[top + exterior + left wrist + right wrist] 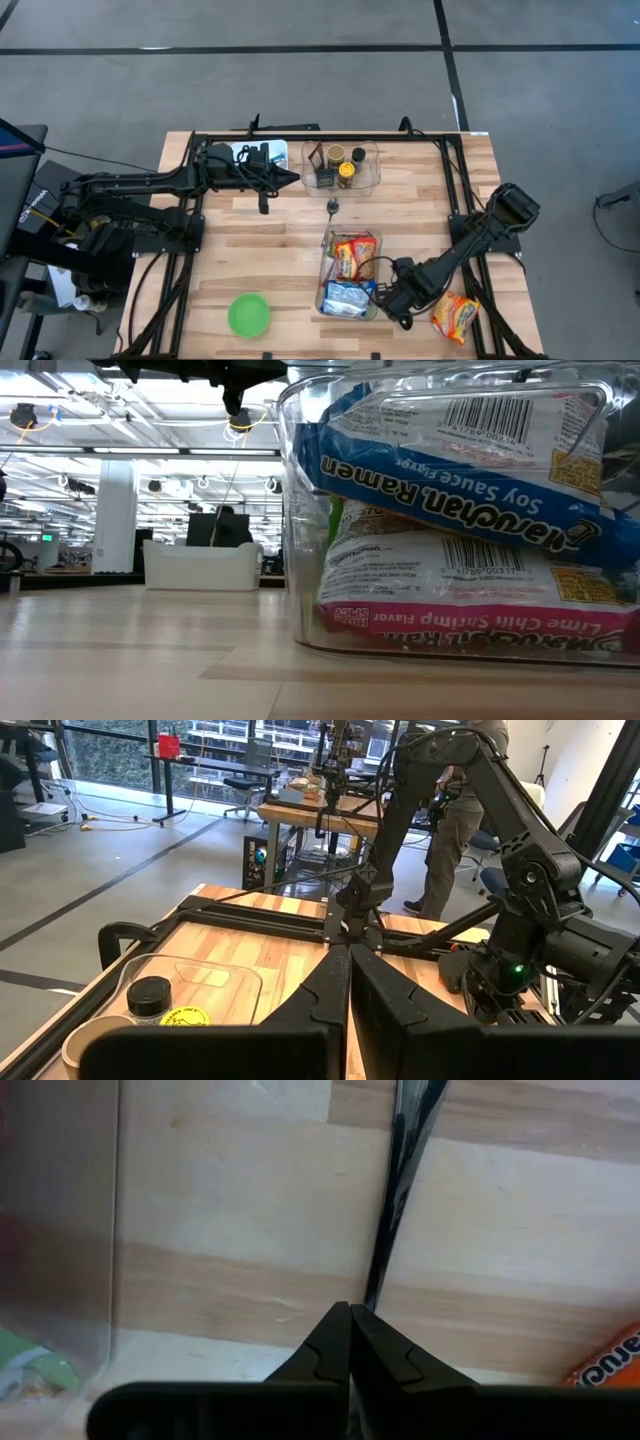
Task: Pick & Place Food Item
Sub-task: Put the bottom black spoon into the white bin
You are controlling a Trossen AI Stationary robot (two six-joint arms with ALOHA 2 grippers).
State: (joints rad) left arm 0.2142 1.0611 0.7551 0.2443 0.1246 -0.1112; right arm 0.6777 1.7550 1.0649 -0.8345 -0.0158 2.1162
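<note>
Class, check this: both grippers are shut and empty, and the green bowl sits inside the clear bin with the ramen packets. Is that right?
Not quite. The green bowl sits on the bare table, left of the clear bin holding the ramen packets, as the high view shows. The left gripper and right gripper are indeed shut and empty.

A green bowl [249,314] sits on the wooden table [260,250] near its front edge, well apart from everything else. At the back of the table a clear tray [371,178] holds small jars, one with a black lid [150,997] and one with a yellow lid [186,1017]. A white object [250,150] lies just beside that tray. A black metal frame [320,136] runs along the table's edges. On the table, a white bin [202,565] stands at the back edge, and a person [458,810] stands near another workbench [300,815] in the room.
</note>
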